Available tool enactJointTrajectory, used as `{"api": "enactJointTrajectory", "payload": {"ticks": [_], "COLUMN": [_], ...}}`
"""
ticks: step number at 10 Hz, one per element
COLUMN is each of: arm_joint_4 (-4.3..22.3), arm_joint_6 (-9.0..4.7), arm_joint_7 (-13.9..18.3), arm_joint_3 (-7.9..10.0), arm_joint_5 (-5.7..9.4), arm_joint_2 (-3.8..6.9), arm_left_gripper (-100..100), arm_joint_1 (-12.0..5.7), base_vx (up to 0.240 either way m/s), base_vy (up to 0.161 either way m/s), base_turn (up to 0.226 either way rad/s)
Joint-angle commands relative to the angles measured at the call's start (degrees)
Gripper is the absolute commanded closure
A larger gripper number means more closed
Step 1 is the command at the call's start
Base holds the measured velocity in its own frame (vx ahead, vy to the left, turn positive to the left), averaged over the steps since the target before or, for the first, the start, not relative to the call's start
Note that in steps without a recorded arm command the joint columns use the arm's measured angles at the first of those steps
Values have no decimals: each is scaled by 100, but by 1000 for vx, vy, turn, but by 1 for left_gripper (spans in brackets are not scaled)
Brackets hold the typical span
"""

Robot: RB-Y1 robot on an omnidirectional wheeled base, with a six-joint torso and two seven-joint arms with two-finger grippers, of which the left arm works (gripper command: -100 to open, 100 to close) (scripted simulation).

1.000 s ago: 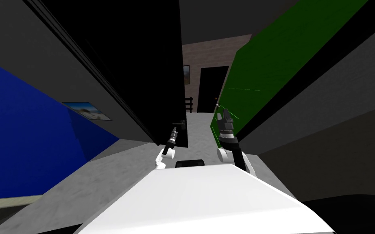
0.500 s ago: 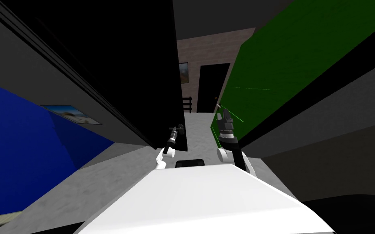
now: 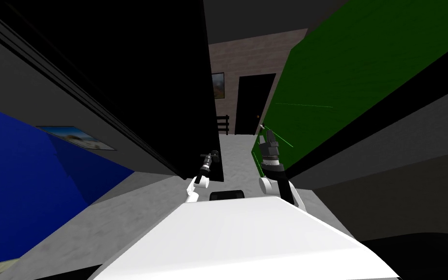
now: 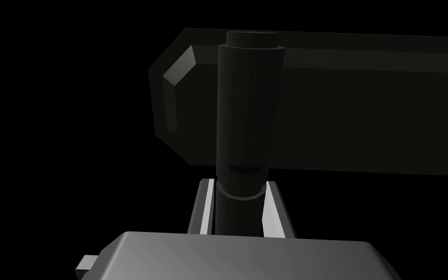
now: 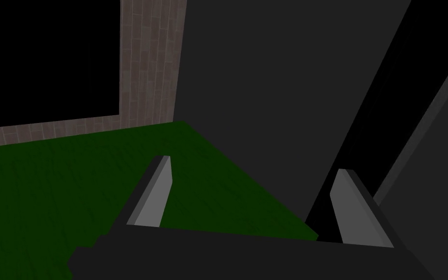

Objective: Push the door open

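Note:
A black door (image 3: 169, 97) stands edge-on ahead to my left, its free edge facing the hallway. My left gripper (image 3: 212, 156) is at its dark handle (image 3: 215, 154). In the left wrist view the handle is a dark cylinder (image 4: 245, 112) in front of a dark plate (image 4: 364, 121), and my left gripper (image 4: 240, 182) is shut on it, the light fingers (image 4: 207, 204) pressing its sides. My right gripper (image 3: 268, 138) is raised beside the green wall (image 3: 344, 73). There it (image 5: 254, 172) stands open, holding nothing.
A narrow grey floor (image 3: 237, 155) runs ahead between the door and the green wall toward a brick wall with a black doorway (image 3: 252, 104) and a picture (image 3: 217, 86). A dark railing-like thing (image 3: 223, 125) stands there. A blue wall (image 3: 14, 184) lies far left.
My left gripper's fingers have closed onto the door handle. The head view has shifted a little, with the door's edge and the blue wall sliding left. The right arm has held still.

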Motion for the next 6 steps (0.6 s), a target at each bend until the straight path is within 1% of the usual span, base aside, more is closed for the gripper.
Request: {"api": "enactJointTrajectory", "payload": {"ticks": [1, 3, 4, 6], "arm_joint_4": [6, 6, 20, 42], "arm_joint_6": [-1, -1, 3, 6], "arm_joint_7": [2, 2, -13, -27], "arm_joint_3": [-9, -9, 59, 131], "arm_joint_5": [0, 0, 3, 8], "arm_joint_2": [-1, -1, 1, 3], "arm_left_gripper": [100, 100, 100, 100], "arm_joint_1": [24, 24, -17, -35], "base_vx": [0, 0, 99, 158], "base_vy": [0, 0, -8, -54], "base_turn": [0, 0, 25, 25]}}
